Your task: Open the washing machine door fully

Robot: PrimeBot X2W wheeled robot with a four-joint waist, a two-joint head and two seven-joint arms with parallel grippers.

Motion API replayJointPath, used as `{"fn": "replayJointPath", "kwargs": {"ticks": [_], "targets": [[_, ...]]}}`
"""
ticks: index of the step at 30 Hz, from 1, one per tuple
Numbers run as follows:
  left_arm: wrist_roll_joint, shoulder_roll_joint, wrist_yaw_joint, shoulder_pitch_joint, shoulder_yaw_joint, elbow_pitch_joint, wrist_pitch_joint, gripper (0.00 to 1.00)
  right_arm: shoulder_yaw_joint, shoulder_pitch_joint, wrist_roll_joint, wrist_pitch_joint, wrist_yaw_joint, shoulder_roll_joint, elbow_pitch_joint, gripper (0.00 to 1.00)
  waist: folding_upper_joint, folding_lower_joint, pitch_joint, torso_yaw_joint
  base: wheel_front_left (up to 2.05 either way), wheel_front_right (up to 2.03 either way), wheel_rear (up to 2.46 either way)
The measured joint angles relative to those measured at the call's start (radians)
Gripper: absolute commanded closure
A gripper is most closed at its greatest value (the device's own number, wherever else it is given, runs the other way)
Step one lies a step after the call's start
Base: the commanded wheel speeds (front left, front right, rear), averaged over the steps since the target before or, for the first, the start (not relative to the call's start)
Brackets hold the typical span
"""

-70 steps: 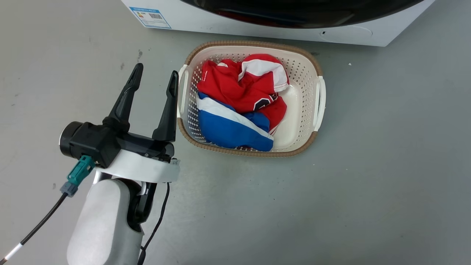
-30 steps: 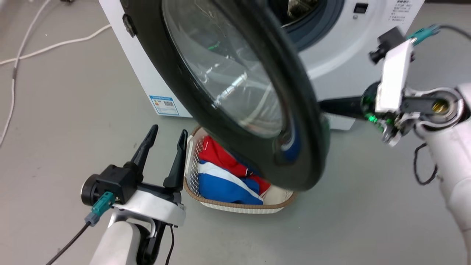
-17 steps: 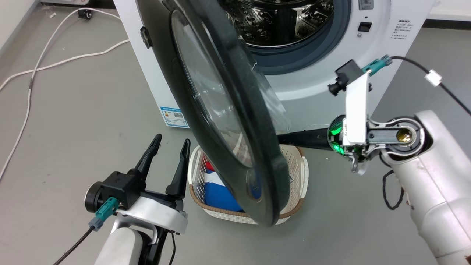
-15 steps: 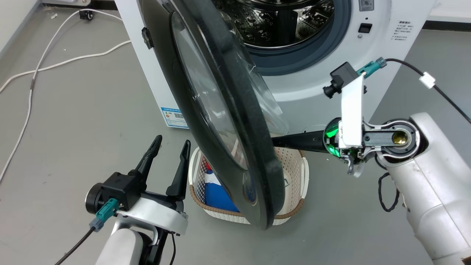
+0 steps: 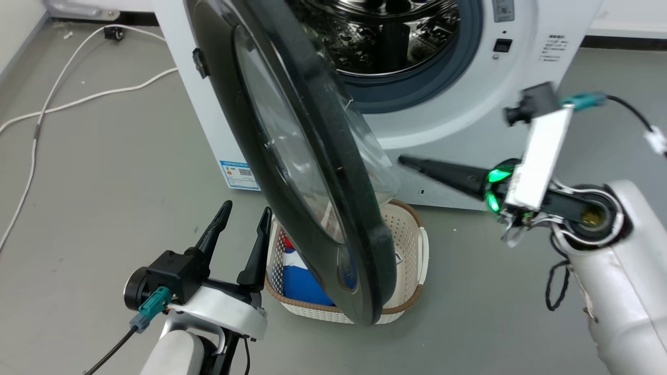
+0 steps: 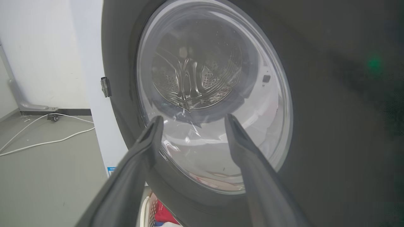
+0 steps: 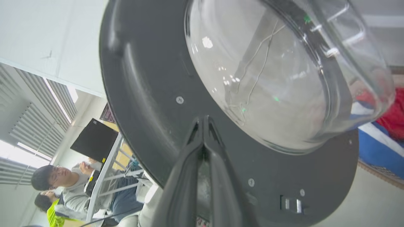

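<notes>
The washing machine door [image 5: 323, 172], black with a clear glass bowl, stands swung out from the white washing machine [image 5: 458, 120], its edge toward me. My right gripper [image 5: 404, 160] is shut with nothing in it. It points left at the door's inner side, a small gap from the bowl. In the right wrist view the shut right gripper [image 7: 203, 119] aims at the door's inner face [image 7: 151, 94] beside the bowl [image 7: 268, 78]. My left gripper [image 5: 247, 208] is open, low on the door's outer side. The left wrist view has the left gripper [image 6: 193, 118] facing the door glass [image 6: 205, 78].
A white laundry basket [image 5: 411, 234] with red and blue clothes [image 5: 297, 271] sits on the floor under the door's lower edge. The steel drum [image 5: 375, 36] is exposed. White cables [image 5: 78, 99] lie on the floor at the left. People [image 7: 60, 183] sit beyond the door.
The head camera rose from the basket to the machine. Over the last half second my right gripper drew back to the right, out from behind the door's edge. The left gripper stayed open and still.
</notes>
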State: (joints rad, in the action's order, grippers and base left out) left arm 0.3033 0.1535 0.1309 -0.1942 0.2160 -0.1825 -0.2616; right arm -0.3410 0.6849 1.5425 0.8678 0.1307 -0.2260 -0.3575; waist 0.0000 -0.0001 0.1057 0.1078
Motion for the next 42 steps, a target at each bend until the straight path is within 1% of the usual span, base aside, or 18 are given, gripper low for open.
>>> {"fn": "replayJointPath", "kwargs": {"ticks": [1,2,8,12,14,15,16,17,21,24,26,29,32,34,38,42], "targets": [[0.000,0.001,0.000,0.004,-0.002,-0.002,0.000,0.00,0.047,-0.037,-0.016,-0.087,0.000,-0.007,0.048,1.00,0.0000,0.0000,-0.004,-0.010,0.00,0.00,0.00],[0.000,0.001,0.000,0.004,-0.002,-0.002,0.000,0.00,0.047,-0.037,-0.016,-0.087,0.000,-0.007,0.048,1.00,0.0000,0.0000,-0.004,-0.010,0.00,0.00,0.00],[0.000,0.006,0.000,0.023,-0.019,-0.008,0.000,0.00,0.163,-0.208,-0.087,-0.317,0.000,-0.031,0.173,1.00,0.0000,0.0000,-0.026,-0.037,0.00,0.00,0.00],[0.001,0.011,0.000,0.041,-0.034,-0.009,0.000,0.00,0.229,-0.342,-0.144,-0.463,0.000,-0.036,0.229,1.00,0.0000,0.0000,-0.040,-0.052,0.00,0.00,0.00],[0.001,0.011,0.000,0.054,-0.042,-0.010,0.000,0.00,0.262,-0.411,-0.198,-0.550,0.000,-0.036,0.239,1.00,0.0000,0.0000,-0.048,-0.056,0.00,0.00,0.00],[0.001,0.010,0.000,0.063,-0.052,-0.010,0.000,0.00,0.303,-0.476,-0.216,-0.629,0.000,-0.018,0.243,0.76,0.0000,0.0000,-0.057,-0.058,0.00,0.00,0.00],[0.001,0.010,0.000,0.063,-0.052,-0.010,0.000,0.00,0.303,-0.476,-0.216,-0.629,0.000,-0.018,0.243,0.32,0.0000,0.0000,-0.057,-0.058,0.00,0.00,0.00],[0.001,0.009,0.000,0.068,-0.057,-0.008,0.000,0.00,0.318,-0.504,-0.232,-0.665,0.000,-0.008,0.244,0.00,0.0000,0.0000,-0.060,-0.060,0.00,0.00,0.00],[0.001,0.009,0.000,0.088,-0.065,-0.005,0.000,0.00,0.384,-0.597,-0.246,-0.769,0.000,0.028,0.256,0.00,0.0000,0.0000,-0.071,-0.063,0.00,0.00,0.00],[0.000,0.008,0.000,0.094,-0.066,-0.005,0.000,0.00,0.431,-0.649,-0.309,-0.844,0.000,0.023,0.271,0.00,0.0000,0.0000,-0.078,-0.061,0.00,0.00,0.00],[0.000,0.007,0.000,0.100,-0.070,-0.004,0.000,0.00,0.452,-0.671,-0.380,-0.894,0.000,0.016,0.289,0.00,0.0000,0.0000,-0.081,-0.061,0.00,0.00,0.00],[-0.002,0.005,0.000,0.105,-0.074,-0.004,0.000,0.00,0.472,-0.688,-0.563,-0.957,0.000,-0.014,0.302,0.00,0.0000,0.0000,-0.084,-0.065,0.00,0.00,0.00],[-0.003,0.003,0.000,0.105,-0.072,-0.005,0.000,0.00,0.499,-0.690,-0.753,-1.002,0.000,-0.012,0.327,0.00,0.0000,0.0000,-0.087,-0.068,0.00,0.00,0.00],[-0.004,0.003,0.000,0.105,-0.073,-0.006,0.000,0.00,0.517,-0.690,-0.909,-1.018,0.000,-0.007,0.349,0.00,0.0000,0.0000,-0.089,-0.068,0.00,0.00,0.00],[-0.007,0.004,0.000,0.105,-0.073,-0.008,0.000,0.00,0.533,-0.692,-1.150,-1.002,0.000,0.048,0.407,0.00,0.0000,0.0000,-0.096,-0.067,0.00,0.00,0.00],[-0.007,0.004,0.000,0.107,-0.078,-0.014,0.000,0.00,0.511,-0.721,-1.290,-0.971,0.000,0.105,0.459,0.00,0.0000,0.0000,-0.104,-0.065,0.00,0.00,0.00]]}}
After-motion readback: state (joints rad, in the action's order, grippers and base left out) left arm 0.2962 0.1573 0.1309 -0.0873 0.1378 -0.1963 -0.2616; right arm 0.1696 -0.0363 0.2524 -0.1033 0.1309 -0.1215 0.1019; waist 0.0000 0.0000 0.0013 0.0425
